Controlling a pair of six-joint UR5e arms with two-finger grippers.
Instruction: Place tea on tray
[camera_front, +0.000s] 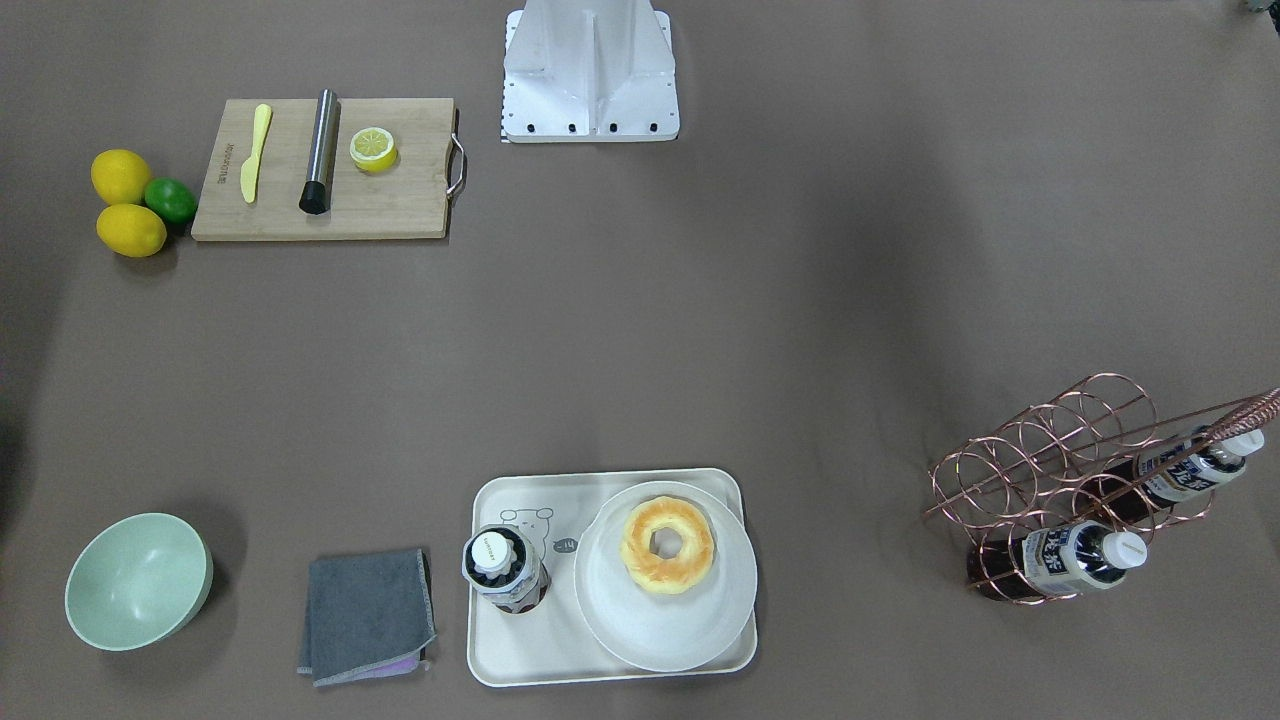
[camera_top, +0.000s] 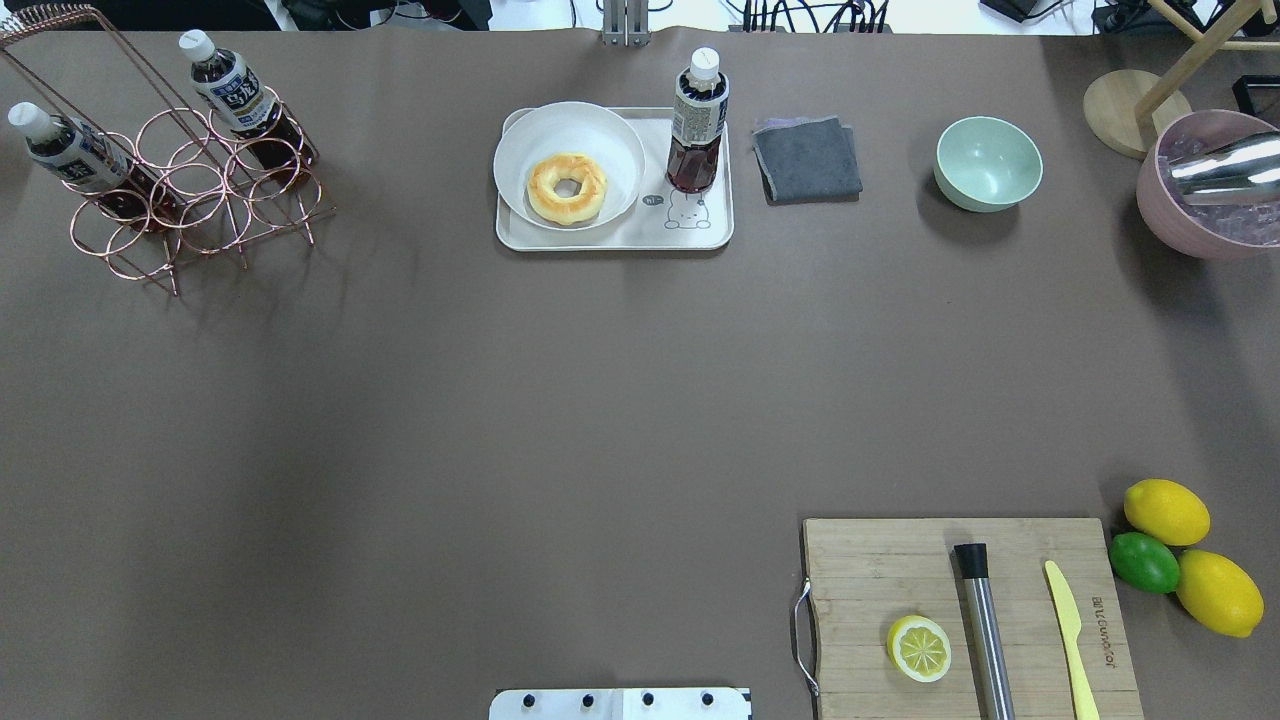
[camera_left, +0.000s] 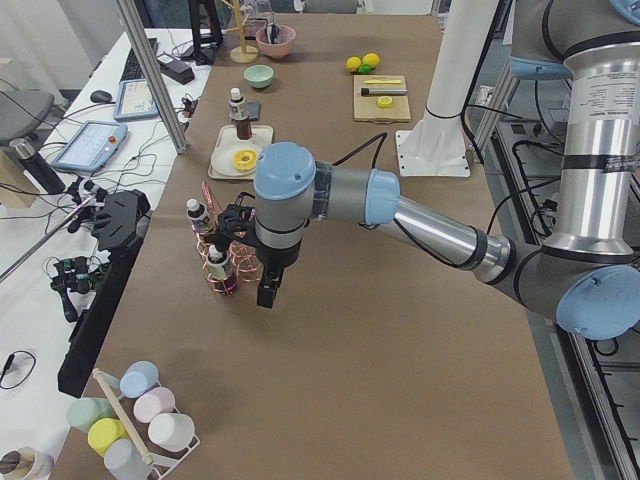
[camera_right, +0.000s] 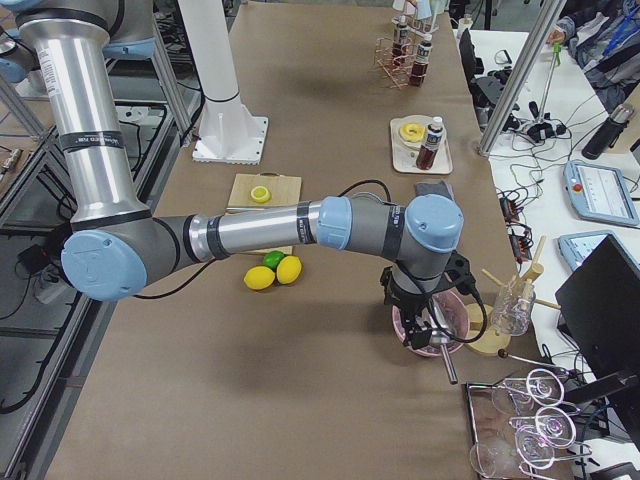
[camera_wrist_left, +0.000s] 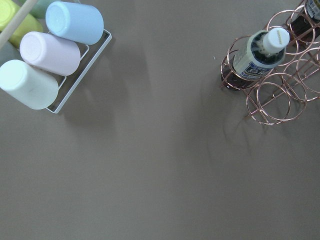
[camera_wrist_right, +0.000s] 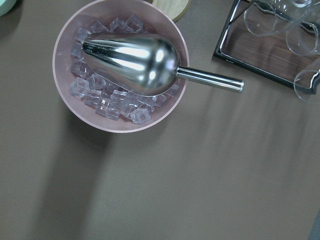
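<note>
**One bottle on the tray, both grippers far off**

One tea (camera_top: 697, 130) stands upright on the tray (camera_top: 600, 240), and you can check it in both table views: base down on the tray floor, white cap up, long axis vertical. It sits at the tray end nearest the grey cloth (camera_top: 808, 160). It is just beside the plate (camera_top: 520, 150) carrying the doughnut (camera_top: 567, 187), and the bear drawing (camera_top: 687, 212) lies right by its base.

Look to the table's ends for the arms. The left gripper (camera_left: 267, 297) hangs near the copper wire rack (camera_top: 200, 215), which holds two like bottles (camera_top: 65, 155), well apart from the tea. The right gripper (camera_right: 425, 338) hangs by the pink bowl (camera_wrist_right: 120, 128) of ice with its metal scoop (camera_wrist_right: 132, 62), also well apart from the tray. Neither touches the tea. Only the side views show either gripper, and you cannot tell from them whether their jaws are apart or together.
</note>
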